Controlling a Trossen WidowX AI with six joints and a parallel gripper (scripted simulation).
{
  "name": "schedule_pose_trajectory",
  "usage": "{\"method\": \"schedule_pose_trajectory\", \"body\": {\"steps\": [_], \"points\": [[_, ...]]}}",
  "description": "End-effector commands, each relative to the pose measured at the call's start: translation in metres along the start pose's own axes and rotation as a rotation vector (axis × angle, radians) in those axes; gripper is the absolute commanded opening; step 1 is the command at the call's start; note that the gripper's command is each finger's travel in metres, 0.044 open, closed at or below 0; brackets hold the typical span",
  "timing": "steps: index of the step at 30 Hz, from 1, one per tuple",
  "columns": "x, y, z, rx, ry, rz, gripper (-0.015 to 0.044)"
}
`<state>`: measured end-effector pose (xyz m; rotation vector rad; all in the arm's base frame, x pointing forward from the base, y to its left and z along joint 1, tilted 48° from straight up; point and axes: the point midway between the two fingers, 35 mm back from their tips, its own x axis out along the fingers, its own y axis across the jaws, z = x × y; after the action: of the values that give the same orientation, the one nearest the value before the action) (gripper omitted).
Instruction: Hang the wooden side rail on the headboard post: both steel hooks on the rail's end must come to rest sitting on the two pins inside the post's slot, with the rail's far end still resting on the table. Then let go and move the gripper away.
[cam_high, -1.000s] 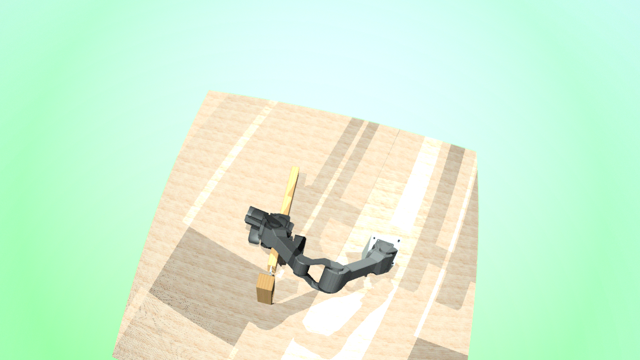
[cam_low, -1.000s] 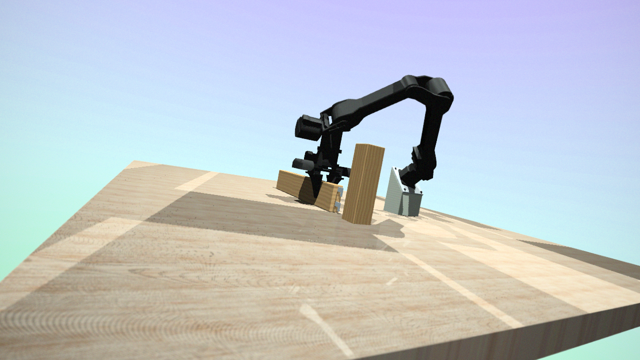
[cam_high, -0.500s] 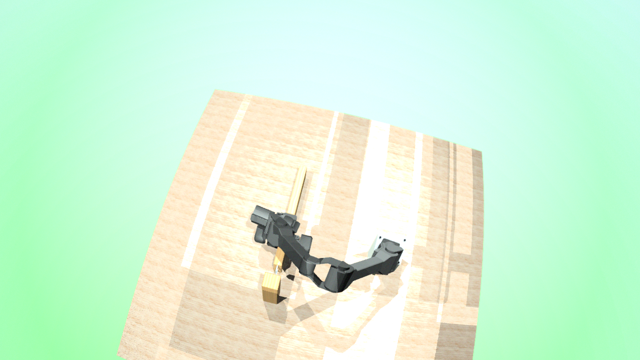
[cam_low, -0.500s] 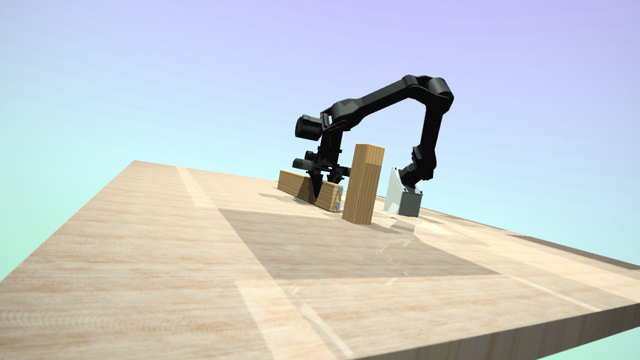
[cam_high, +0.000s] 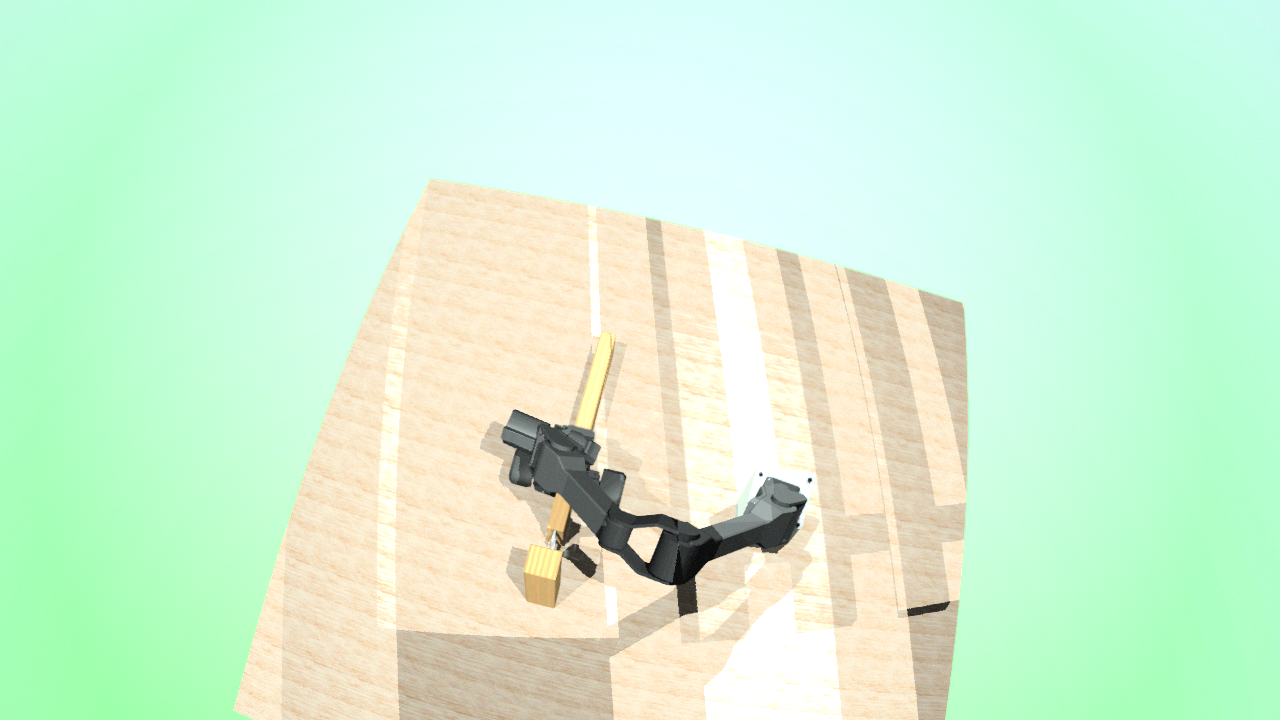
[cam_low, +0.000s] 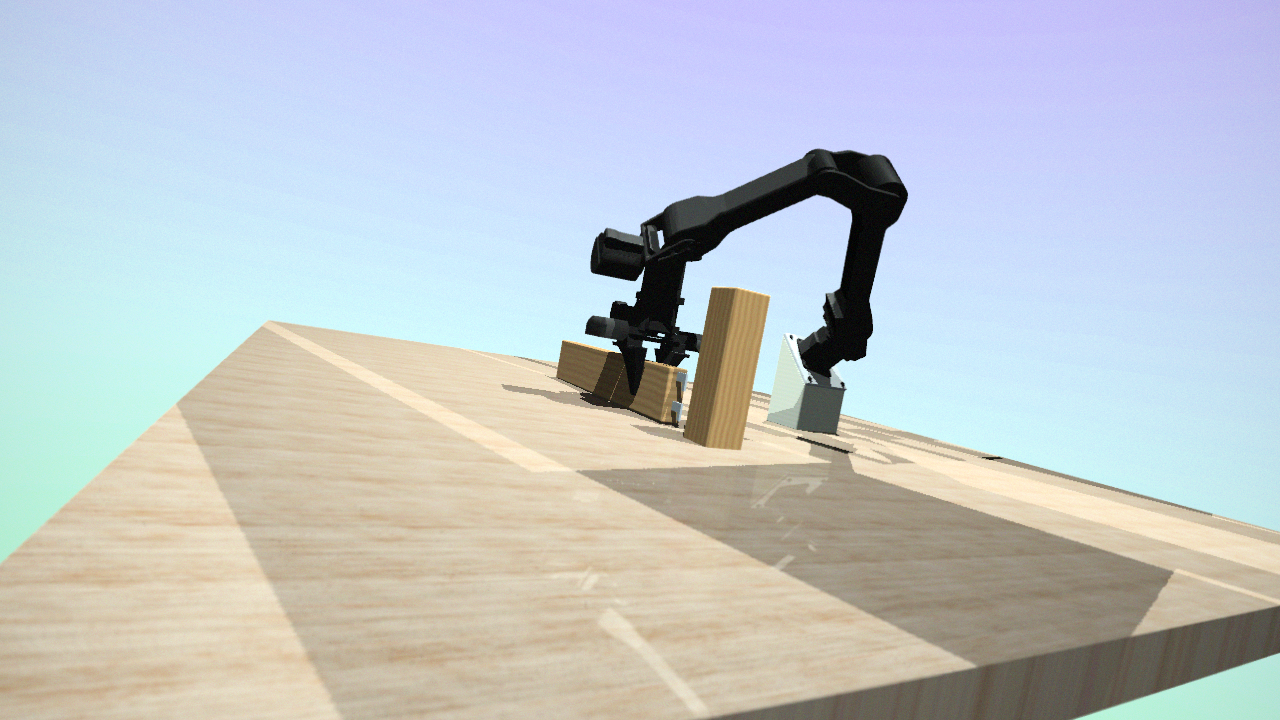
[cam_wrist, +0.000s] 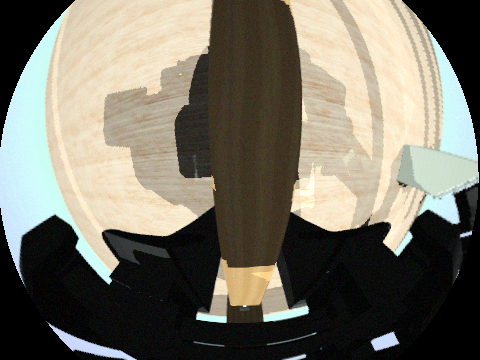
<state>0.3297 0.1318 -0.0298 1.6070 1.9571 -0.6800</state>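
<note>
The wooden side rail (cam_high: 597, 380) (cam_low: 583, 362) (cam_wrist: 256, 125) stands on its narrow edge, its far end down at the table. Its near end points at the upright headboard post (cam_high: 542, 582) (cam_low: 726, 367). My gripper (cam_low: 651, 376) (cam_wrist: 245, 203) points down and is shut on the rail, nearer its hook end, one finger on each side. The upper steel hook (cam_low: 682, 380) and the lower steel hook (cam_low: 676, 412) show in the gap between rail and post, outside the post. The post's slot and pins are hidden. Whether the rail's near end is clear of the table is unclear.
The arm's pale base block (cam_high: 802, 484) (cam_low: 815, 408) (cam_wrist: 435, 170) stands to the right of the rail. The arm arches from it over to the rail. Shadows and bright bands cross the wooden table (cam_high: 483, 268) (cam_low: 402, 537).
</note>
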Motion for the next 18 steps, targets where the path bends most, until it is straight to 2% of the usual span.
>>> {"method": "schedule_pose_trajectory", "body": {"steps": [1,18], "points": [[-0.0043,0.0012,0.0022,0.003,-0.004,0.008,0.0],[-0.0071,0.0012,0.0022,0.003,-0.004,0.008,0.0]]}}
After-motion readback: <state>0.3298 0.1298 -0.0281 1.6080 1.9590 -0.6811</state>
